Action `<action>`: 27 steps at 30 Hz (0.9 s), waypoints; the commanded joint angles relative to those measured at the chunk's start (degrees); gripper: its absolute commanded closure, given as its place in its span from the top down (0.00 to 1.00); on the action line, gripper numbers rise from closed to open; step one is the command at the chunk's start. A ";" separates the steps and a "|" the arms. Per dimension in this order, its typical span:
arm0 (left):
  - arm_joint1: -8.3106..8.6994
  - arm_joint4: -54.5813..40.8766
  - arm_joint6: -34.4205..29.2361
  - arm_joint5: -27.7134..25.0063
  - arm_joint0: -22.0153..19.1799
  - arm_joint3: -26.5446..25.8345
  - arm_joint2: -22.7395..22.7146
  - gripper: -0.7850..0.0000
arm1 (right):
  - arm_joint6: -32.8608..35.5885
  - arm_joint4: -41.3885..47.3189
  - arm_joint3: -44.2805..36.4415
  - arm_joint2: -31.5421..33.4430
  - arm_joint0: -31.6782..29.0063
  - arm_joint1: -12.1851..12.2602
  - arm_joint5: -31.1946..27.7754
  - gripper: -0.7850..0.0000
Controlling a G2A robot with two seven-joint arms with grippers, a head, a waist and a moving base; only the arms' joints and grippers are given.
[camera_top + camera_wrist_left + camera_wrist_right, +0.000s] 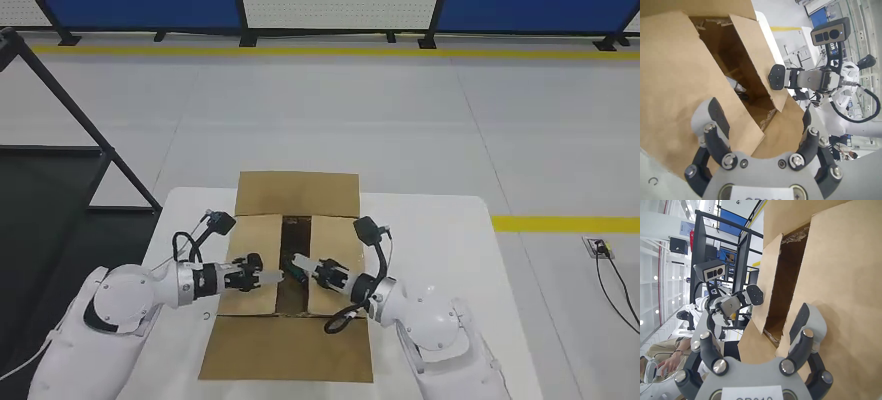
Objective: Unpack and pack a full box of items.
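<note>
Squarely on the white worktop [440, 230] sits one brown cardboard box [298, 190] with four flaps: those at 12 and 6 o'clock lie outward, and the two side flaps nearly close over a dark slot. One pale item [736, 86] lies inside. Both jaws are spread wide: left jaws touch the 9 o'clock flap [250, 240], right jaws the 3 o'clock flap [335, 245].

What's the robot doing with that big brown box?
The robot is opening a cardboard box on the white table. Its left claw and right claw, both open, each sit at one of the inner flaps. The flaps are parted, with a dark gap between them. Something small and grey lies inside.
</note>
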 commanded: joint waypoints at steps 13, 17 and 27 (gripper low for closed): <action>-0.12 1.14 0.73 0.25 -1.31 3.70 2.42 1.00 | 0.64 -4.42 1.80 -1.98 1.54 0.99 3.19 1.00; -0.11 1.29 1.21 0.73 -1.45 4.32 2.69 1.00 | 0.68 -5.39 2.29 -2.59 2.13 1.20 4.11 1.00; 0.11 0.18 1.64 -0.14 -1.62 3.98 2.04 1.00 | 0.56 -3.63 -0.20 -2.59 1.91 1.72 3.13 1.00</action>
